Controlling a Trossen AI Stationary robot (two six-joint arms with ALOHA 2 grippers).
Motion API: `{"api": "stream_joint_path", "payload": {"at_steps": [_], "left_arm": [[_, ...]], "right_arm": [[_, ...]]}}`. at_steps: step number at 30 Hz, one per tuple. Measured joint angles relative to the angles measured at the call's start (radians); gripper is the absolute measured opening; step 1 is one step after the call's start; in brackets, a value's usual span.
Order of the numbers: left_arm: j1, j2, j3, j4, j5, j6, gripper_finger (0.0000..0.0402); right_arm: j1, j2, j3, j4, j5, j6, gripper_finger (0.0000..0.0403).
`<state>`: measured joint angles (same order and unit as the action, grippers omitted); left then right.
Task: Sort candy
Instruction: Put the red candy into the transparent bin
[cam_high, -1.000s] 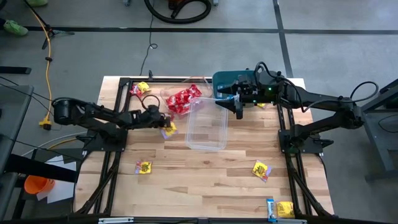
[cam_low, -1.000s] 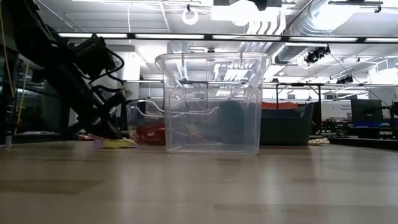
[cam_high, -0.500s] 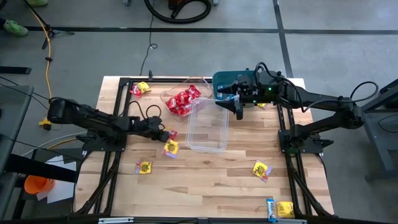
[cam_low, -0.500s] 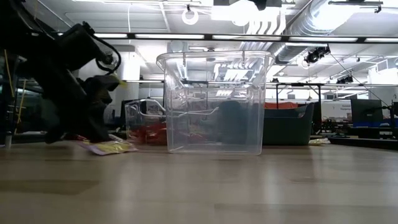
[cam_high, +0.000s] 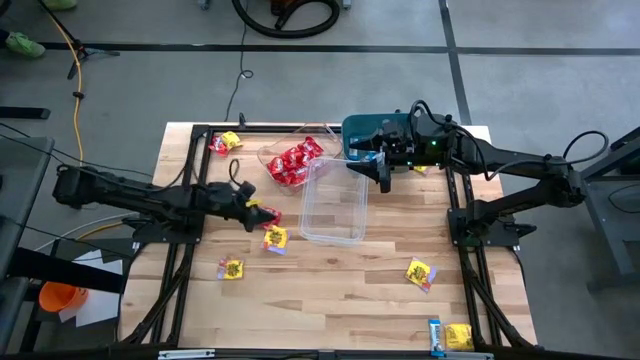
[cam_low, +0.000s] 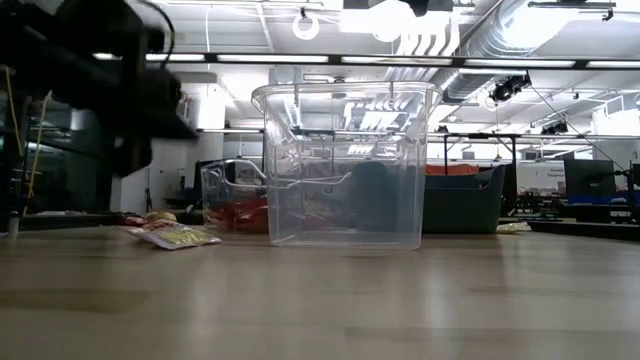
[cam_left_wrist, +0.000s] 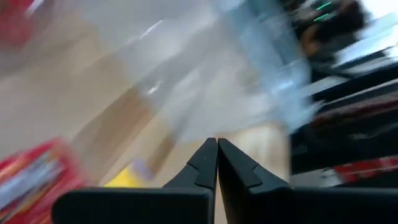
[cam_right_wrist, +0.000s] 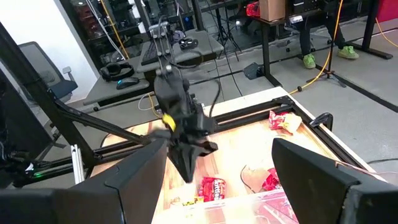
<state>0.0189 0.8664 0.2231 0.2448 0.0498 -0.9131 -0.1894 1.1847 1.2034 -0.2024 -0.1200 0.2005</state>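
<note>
Pulled back from the clear tub, the left tool had its fingers pressed fully together, gripping nothing. A yellow candy lay on the tabletop just beside it, near the tub. The right tool hung spread wide and empty over the tub's far rim, red candy heaped in a neighbouring tub.

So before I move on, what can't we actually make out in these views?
- Left wrist view: motion blur smears everything beyond the shut left gripper; the candy there is only red and yellow blotches.
- Low view: the teal bin and red candy sit behind the clear tub.
- High view: candy wrapper print is too small.
</note>
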Motion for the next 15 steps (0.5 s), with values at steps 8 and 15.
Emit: {"api": "stream_joint_path", "payload": {"at_steps": [8, 15], "left_arm": [[0.001, -0.009, 0.324, -0.272, 0.022, 0.275, 0.0048], [-0.003, 0.102, 0.690, -0.961, -0.047, 0.689, 0.0146]], "right_arm": [[0.000, 0.000, 0.000, 0.000, 0.000, 0.000, 0.0288], [0.000, 0.000, 0.000, 0.000, 0.005, 0.000, 0.0288]]}}
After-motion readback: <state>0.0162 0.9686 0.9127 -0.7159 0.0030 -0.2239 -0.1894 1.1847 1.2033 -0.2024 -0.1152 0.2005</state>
